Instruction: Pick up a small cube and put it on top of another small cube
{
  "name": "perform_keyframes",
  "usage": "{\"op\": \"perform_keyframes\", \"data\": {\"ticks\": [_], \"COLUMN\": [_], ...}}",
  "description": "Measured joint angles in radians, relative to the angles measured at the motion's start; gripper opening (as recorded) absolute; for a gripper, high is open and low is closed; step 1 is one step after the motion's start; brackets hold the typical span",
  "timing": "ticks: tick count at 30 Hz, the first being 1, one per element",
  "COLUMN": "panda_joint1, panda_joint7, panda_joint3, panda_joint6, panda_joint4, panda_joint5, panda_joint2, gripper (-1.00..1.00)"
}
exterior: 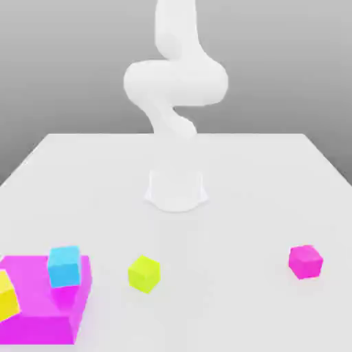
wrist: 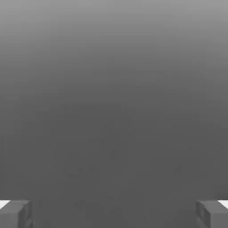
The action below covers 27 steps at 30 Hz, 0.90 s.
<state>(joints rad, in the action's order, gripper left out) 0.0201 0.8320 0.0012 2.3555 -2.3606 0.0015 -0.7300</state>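
Note:
The small lime yellow-green cube rests on the white table, near the front and a little toward the exterior view's left. The small magenta-pink cube sits alone on the table toward the exterior view's right. Behind them the white arm rises from its base, curled up high above the table. In the hand view my gripper is open: its two grey fingertips stand far apart with nothing between them, facing a plain grey background.
At the front of the exterior view's left lies a large flat magenta block. A cyan cube stands on it, and a yellow cube sits on it at the picture's edge. The arm's round base stands mid-table.

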Motion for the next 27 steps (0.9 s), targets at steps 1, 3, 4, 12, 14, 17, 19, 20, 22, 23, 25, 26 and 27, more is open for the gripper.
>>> {"op": "perform_keyframes", "data": {"ticks": [1, 3, 4, 12, 14, 17, 19, 20, 22, 23, 25, 26, 27], "panda_joint1": [0.009, 0.028, 0.037, 0.11, 0.128, 0.149, 0.16, 0.164, 0.164, 0.166, 0.168, 0.169, 0.17], "panda_joint7": [0.016, 0.047, 0.062, 0.189, 0.226, 0.286, 0.312, 0.316, 0.318, 0.318, 0.317, 0.317, 0.316], "panda_joint3": [0.0, 0.002, 0.003, 0.007, 0.007, -0.005, -0.008, -0.01, -0.008, -0.006, -0.004, -0.003, -0.002], "panda_joint6": [0.027, 0.079, 0.105, 0.316, 0.375, 0.474, 0.541, 0.572, 0.632, 0.662, 0.721, 0.75, 0.769], "panda_joint4": [-0.029, -0.085, -0.112, -0.336, -0.396, -0.494, -0.534, -0.537, -0.53, -0.524, -0.512, -0.505, -0.501], "panda_joint5": [0.0, 0.001, 0.002, 0.004, 0.002, -0.002, 0.0, 0.001, 0.003, 0.004, 0.005, 0.006, 0.006], "panda_joint2": [0.035, 0.103, 0.137, 0.412, 0.49, 0.623, 0.711, 0.75, 0.824, 0.861, 0.934, 0.97, 0.992], "gripper": [0.0, 0.0, 0.0, 0.0, 0.0, 0.0, 0.0, 0.0, 0.0, 0.0, 0.0, 0.0, -1.0]}}
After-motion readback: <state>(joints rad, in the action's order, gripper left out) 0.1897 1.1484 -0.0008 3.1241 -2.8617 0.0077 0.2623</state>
